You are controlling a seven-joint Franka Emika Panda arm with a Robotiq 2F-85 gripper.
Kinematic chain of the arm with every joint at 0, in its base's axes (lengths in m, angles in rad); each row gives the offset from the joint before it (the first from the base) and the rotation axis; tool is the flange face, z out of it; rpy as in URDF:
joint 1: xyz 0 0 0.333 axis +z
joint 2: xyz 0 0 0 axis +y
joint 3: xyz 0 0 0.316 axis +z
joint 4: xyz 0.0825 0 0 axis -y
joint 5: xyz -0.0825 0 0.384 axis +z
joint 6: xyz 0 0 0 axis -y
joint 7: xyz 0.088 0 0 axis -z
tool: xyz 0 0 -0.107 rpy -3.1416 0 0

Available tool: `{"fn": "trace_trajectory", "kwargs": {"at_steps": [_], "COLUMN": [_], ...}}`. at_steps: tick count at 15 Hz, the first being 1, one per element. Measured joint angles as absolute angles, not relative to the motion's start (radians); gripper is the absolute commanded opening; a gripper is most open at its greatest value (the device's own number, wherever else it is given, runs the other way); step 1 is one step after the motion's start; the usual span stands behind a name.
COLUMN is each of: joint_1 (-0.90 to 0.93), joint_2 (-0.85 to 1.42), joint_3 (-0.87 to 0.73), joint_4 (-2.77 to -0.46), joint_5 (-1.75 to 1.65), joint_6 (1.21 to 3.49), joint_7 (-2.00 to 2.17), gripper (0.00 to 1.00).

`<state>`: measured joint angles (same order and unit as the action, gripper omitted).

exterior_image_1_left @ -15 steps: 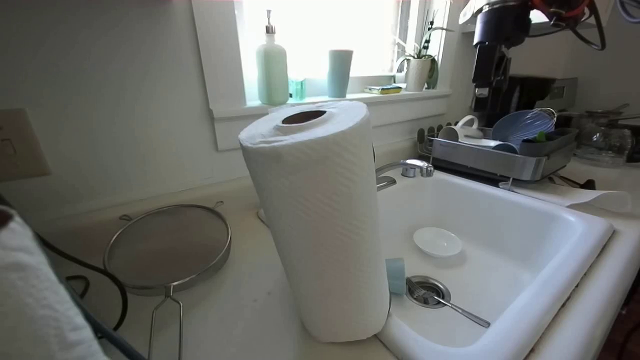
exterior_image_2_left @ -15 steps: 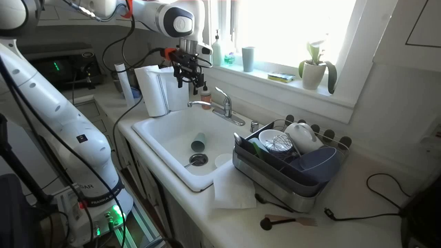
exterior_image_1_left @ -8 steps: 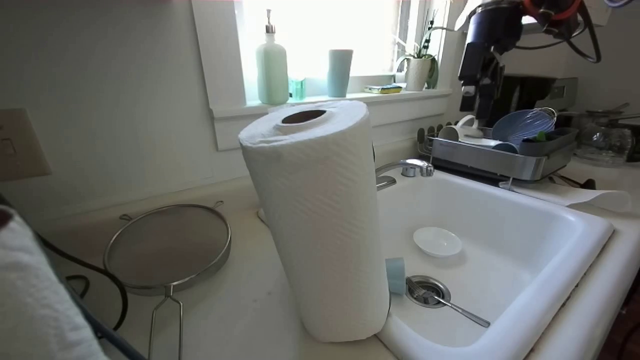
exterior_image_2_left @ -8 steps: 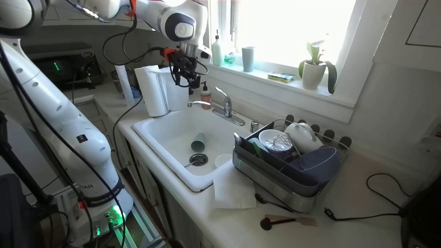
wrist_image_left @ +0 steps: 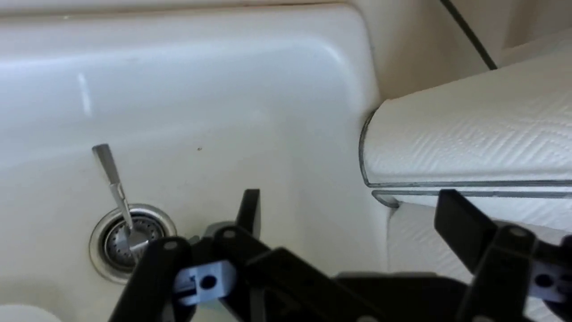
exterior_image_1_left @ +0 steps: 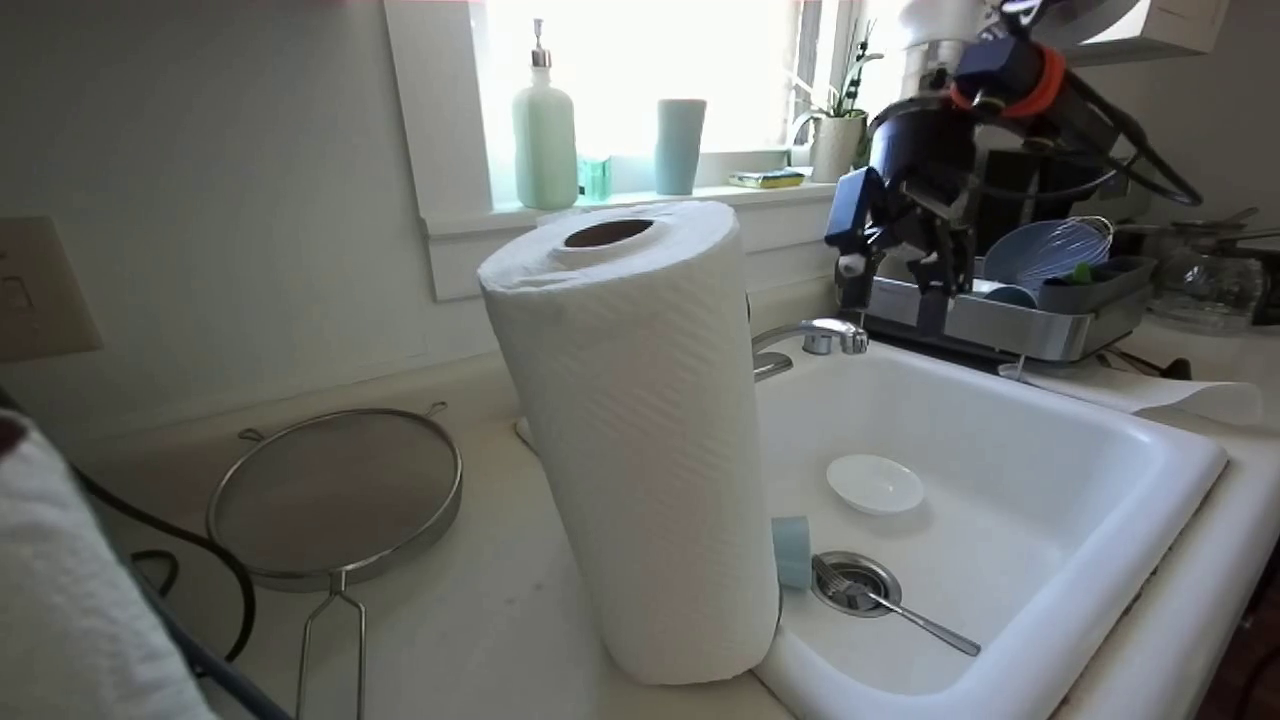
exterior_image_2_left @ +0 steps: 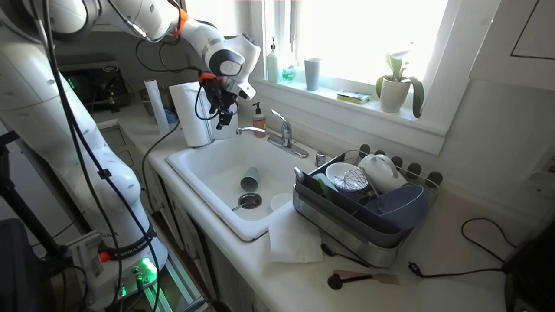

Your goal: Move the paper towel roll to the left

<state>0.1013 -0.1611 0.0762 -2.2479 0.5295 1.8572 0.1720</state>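
In an exterior view the paper towel roll [exterior_image_1_left: 648,440] just stood left of the hand [exterior_image_1_left: 892,298] and nearer, clearly apart; the hand was spread pretty wide.

The paper towel roll [exterior_image_1_left: 645,455] wears matt paper, roughened by quilted embossing — the sink [exterior_image_1_left: 1050,500] looks glossy and smooth. The faucet [exterior_image_2_left: 286,133] and fork [exterior_image_1_left: 922,622] are shiny metal, the sieve [exterior_image_1_left: 335,490] fine wire mesh. The hand [wrist_image_left: 348,203] looks mostly matt — metallic in small patches.
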Motion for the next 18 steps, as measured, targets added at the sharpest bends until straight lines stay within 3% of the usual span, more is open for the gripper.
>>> {"fn": "trace_trajectory", "kwargs": {"at_steps": [7,17,18], "joint_1": [0.109,0.108,0.108], "joint_2": [-0.09,-0.067,-0.057], "joint_3": [0.115,0.115,0.115], "joint_4": [-2.339,-2.34,-2.338], "joint_5": [0.681,0.705,0.734], "joint_6": [2.027,2.047,2.047], "joint_7": [0.269,0.324,0.344], "gripper": [1.0,1.0,0.75]}}
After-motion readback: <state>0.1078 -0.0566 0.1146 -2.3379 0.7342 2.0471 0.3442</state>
